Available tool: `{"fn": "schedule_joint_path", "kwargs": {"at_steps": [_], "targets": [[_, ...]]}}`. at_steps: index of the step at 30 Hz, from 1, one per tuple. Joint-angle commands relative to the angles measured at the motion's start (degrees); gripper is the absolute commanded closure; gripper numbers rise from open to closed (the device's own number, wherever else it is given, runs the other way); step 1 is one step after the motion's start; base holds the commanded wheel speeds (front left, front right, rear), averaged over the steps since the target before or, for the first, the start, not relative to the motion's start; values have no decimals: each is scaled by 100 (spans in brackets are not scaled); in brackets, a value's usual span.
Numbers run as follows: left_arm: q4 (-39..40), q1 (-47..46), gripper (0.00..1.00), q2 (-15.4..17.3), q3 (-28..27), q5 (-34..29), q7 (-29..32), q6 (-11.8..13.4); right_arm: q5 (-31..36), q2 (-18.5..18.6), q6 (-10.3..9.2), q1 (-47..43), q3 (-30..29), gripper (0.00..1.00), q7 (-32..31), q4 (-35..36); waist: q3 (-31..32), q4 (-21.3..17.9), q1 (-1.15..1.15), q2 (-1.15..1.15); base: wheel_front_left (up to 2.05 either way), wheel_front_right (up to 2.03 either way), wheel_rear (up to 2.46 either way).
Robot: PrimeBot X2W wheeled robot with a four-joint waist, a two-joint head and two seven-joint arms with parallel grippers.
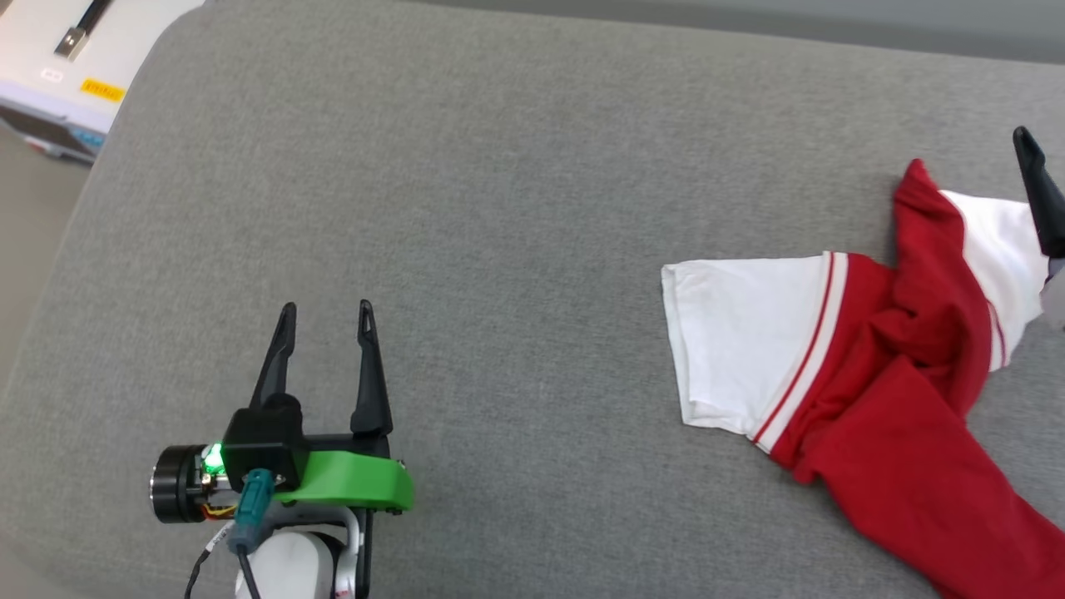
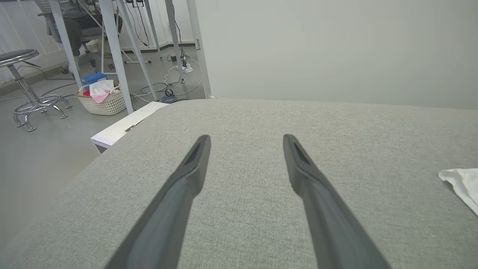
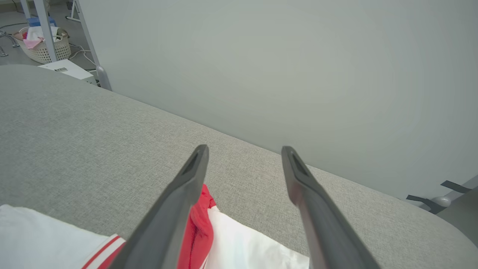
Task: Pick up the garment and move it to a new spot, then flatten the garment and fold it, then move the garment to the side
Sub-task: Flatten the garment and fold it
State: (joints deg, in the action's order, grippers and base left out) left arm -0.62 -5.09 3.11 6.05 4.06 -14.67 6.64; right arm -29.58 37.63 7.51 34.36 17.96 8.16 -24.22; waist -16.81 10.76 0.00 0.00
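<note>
**Both pincers open, jersey bunched at the right**

The garment (image 1: 882, 399), a red jersey-style T-shirt with white short sleeves and red-and-white striped trim, lies crumpled on the right side of the grey fabric-covered tabletop (image 1: 516, 208). One white sleeve (image 1: 740, 349) is spread flat toward the middle. The red body is twisted and bunched beside it and runs off the lower right corner of your head view.

Your right pincer (image 3: 244, 148) is open, its two long dark fingers spread wide and holding nothing. It is at the far end of the garment: in your right wrist view a red fold and white cloth lie under the fingers, though you cannot tell whether they touch the cloth.

Your left pincer (image 1: 326, 308) is open too and empty. It is over bare tabletop at the lower left, well apart from the garment. Your left wrist view catches a white corner of cloth at its right edge. Beyond the tabletop, a white woven basket (image 2: 104, 102) and a chrome stool (image 2: 22, 56) stand on the floor.
</note>
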Motion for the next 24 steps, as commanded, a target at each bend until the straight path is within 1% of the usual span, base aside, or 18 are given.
{"fn": "schedule_joint_path", "kwargs": {"at_steps": [1,2,5,7,10,13,15,16,17,19,21,23,24], "targets": [[59,22,0,18,-64,-60,-33,-72,185,-160,-2,-288,-192,0,156,159,370,-366,0,0,0,0,0],[104,-23,0,104,-142,-95,-33,-209,565,-538,-2,-813,-766,0,360,547,486,-494,0,0,0,0,0],[124,-174,0,239,-207,-166,-33,-333,936,-1087,-2,-1395,-1425,0,470,1094,572,-609,0,0,0,0,0],[138,-335,0,339,-231,-210,-33,-420,1186,-1463,-2,-1768,-1763,0,514,1504,607,-674,0,0,0,0,0],[105,-621,0,463,-220,-225,-33,-588,1510,-1978,-2,-2285,-2101,0,535,2067,649,-750,0,0,0,0,0],[-43,-1008,0,594,-173,-149,-33,-880,1711,-2417,-2,-2750,-2279,0,503,2521,688,-827,0,0,0,0,0],[-198,-1299,0,704,-106,-87,-33,-1075,1799,-2573,-2,-2973,-2311,0,498,2709,711,-884,0,0,0,0,0],[-249,-1494,0,837,-24,-149,-33,-1161,1868,-2665,-2,-3084,-2308,0,483,2827,719,-924,0,0,0,0,0],[-351,-1628,0,932,70,-182,-33,-1223,1915,-2723,-2,-3164,-2304,0,467,2902,724,-953,0,0,0,0,0],[-615,-1960,0,1030,234,-53,43,-1320,1952,-2809,-2,-3277,-2331,0,457,2988,730,-1014,0,0,0,0,0],[-803,-2321,0,1156,458,95,291,-1377,1972,-2849,-2,-3338,-2301,0,427,3020,720,-1096,0,0,0,0,0],[-915,-2631,0,1239,752,353,666,-1402,2012,-2858,-2,-3364,-2274,0,426,3031,702,-1166,0,0,0,0,0],[-947,-2796,0,1309,1022,578,928,-1407,2028,-2861,-2,-3374,-2252,0,428,3032,691,-1200,0,0,0,0,0]]}}
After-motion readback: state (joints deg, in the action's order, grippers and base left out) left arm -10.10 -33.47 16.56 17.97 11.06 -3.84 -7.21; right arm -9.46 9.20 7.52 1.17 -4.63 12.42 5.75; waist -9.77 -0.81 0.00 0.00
